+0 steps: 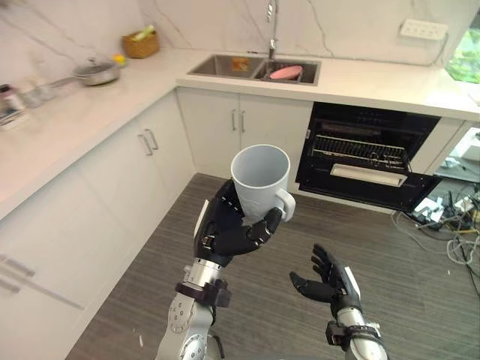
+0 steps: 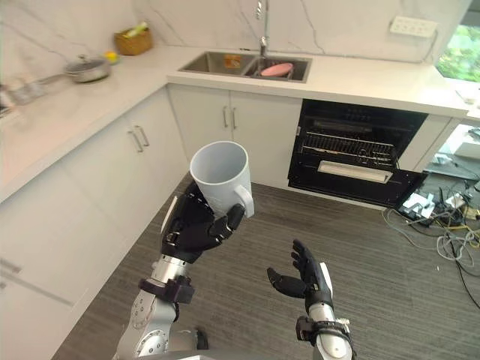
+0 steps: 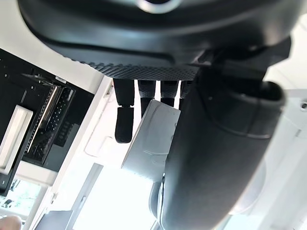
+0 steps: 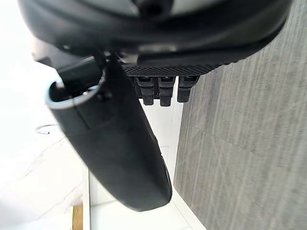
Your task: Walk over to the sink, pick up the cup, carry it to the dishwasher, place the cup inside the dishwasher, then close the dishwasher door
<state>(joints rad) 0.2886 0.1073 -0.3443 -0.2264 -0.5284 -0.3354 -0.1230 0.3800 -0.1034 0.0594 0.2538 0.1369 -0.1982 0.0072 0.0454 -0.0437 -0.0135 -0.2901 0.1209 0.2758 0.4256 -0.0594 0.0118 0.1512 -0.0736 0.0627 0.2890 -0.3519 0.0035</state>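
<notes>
1. Left hand (image 1: pixel 229 229): the fingers and thumb are curled round the lower body of the cup (image 1: pixel 259 176). The grey cup is held upright, mouth up, with its handle turned towards the dishwasher (image 1: pixel 367 154) side.
2. In the left wrist view the cup's wall is seen pinned between the fingers (image 3: pixel 123 125) and the thumb. In the eye views that contact is partly hidden by the hand itself, but the open mouth and the handle are seen.
3. Cup position: raised over the floor (image 1: pixel 390 285), out in front of the dishwasher and to its left, well apart from it.
4. Right hand (image 1: pixel 330 279): carried lower than the cup, in front of the dishwasher, fingers loosely spread, nothing grasped. In the right wrist view its fingers (image 4: pixel 160 91) are seen hanging free over the floor planks.
5. Dishwasher: the door is dropped open and a rack (image 1: pixel 360 152) is seen inside. The rack is also caught in the left wrist view, past the fingers.
6. Sink (image 1: pixel 214 67): set in the countertop (image 1: pixel 375 79) just left of the dishwasher. A pink item (image 1: pixel 286 72) lies in the basin nearer the dishwasher.
7. Further left of the dishwasher, a pan (image 1: pixel 95 72) and a basket (image 1: pixel 141 45) are noted on the countertop.
</notes>
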